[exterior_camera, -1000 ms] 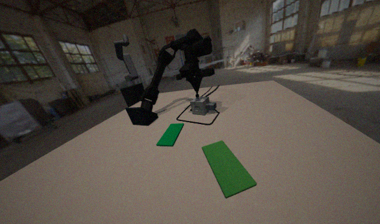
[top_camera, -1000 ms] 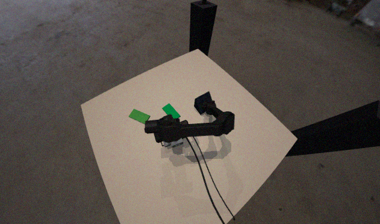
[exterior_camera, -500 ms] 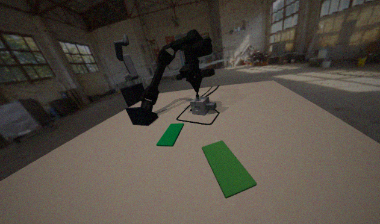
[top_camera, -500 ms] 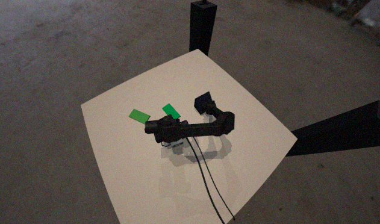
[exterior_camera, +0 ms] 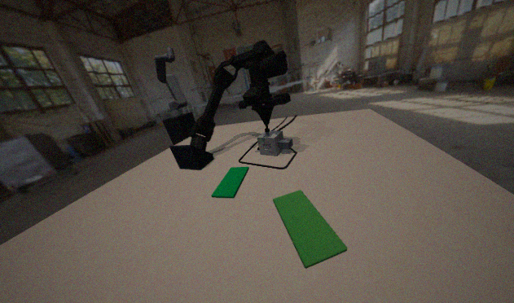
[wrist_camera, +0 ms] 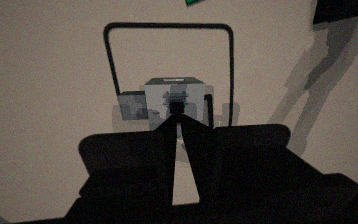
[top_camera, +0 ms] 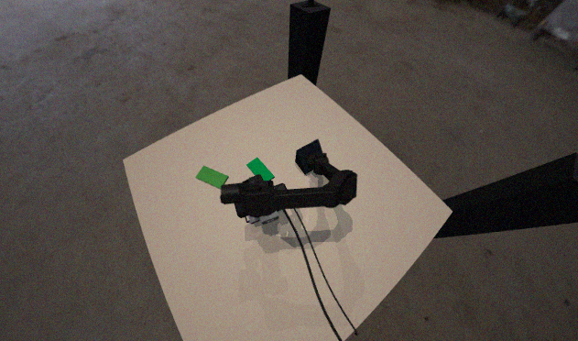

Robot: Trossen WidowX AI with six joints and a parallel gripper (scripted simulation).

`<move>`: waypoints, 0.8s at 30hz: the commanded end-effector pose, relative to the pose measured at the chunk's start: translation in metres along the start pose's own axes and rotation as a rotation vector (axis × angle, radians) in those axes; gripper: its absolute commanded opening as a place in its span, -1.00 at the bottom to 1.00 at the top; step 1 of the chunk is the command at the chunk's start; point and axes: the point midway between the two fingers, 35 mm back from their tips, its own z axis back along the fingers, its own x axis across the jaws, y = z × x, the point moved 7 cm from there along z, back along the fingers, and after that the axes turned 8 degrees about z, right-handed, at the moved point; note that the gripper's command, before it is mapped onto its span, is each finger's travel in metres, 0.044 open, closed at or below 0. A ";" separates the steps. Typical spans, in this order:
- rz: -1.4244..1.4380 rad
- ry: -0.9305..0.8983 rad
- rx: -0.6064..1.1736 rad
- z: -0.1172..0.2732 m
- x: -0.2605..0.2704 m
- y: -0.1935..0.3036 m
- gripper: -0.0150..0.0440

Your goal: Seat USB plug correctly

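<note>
A black robot arm (top_camera: 307,198) (exterior_camera: 212,107) reaches over a pale table (top_camera: 206,137) (exterior_camera: 151,228), its gripper (exterior_camera: 267,125) (wrist_camera: 178,118) pointing down, fingertips nearly together and closed on the small black USB plug (exterior_camera: 266,130) (wrist_camera: 176,107) at the top of the gray power cube (exterior_camera: 269,144) (wrist_camera: 155,95); how deeply the plug sits cannot be told. A black cable (top_camera: 302,243) (exterior_camera: 261,164) (wrist_camera: 167,25) bends around the cube, while two green slabs, one darker (top_camera: 260,170) (exterior_camera: 230,182) and one lighter (top_camera: 212,176) (exterior_camera: 309,228), lie flat nearby
</note>
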 end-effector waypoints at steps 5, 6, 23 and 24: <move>-0.004 -0.001 0.003 -0.001 0.000 0.000 -0.49; -0.004 -0.001 0.003 -0.002 0.000 0.000 -0.49; -0.004 -0.001 0.003 -0.004 0.000 0.000 -0.49; -0.004 -0.001 0.003 -0.004 0.000 0.000 -0.49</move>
